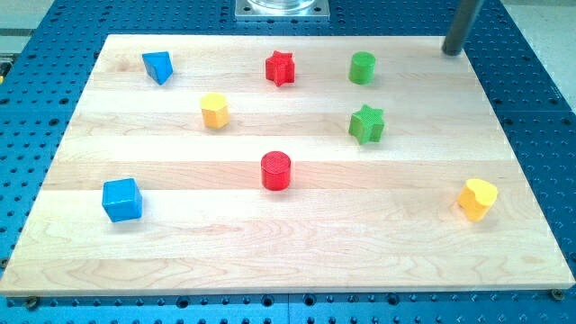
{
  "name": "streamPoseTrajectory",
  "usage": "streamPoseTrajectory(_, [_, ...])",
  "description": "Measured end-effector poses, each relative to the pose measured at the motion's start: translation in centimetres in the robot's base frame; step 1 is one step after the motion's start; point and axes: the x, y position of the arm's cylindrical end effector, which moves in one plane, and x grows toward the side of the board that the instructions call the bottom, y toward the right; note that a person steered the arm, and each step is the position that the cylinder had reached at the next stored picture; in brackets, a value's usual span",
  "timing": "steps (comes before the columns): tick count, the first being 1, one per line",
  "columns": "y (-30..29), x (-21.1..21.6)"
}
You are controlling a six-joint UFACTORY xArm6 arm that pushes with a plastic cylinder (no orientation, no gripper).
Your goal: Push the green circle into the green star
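Note:
The green circle (362, 67) is a short green cylinder near the view's top, right of centre. The green star (366, 124) lies a little below it, apart from it by a gap of bare wood. My tip (453, 51) is the lower end of a dark rod at the view's top right, at the board's top edge. It is well to the right of the green circle and slightly above it, touching no block.
A red star (280, 67) lies left of the green circle. A yellow hexagon (214, 111), a blue triangle (157, 67), a red cylinder (276, 170), a blue cube (121, 200) and a yellow heart (477, 199) lie elsewhere on the wooden board (288, 243). A metal base (282, 8) stands at the top.

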Motion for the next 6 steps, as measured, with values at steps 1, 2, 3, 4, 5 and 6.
streamPoseTrajectory(1, [-6.6, -2.2])
streamPoseTrajectory(2, [-12.9, 2.4])
streamPoseTrajectory(3, [-13.5, 3.4])
streamPoseTrajectory(4, [-13.5, 8.7])
streamPoseTrajectory(5, [-13.0, 11.1])
streamPoseTrajectory(6, [-8.3, 11.9])
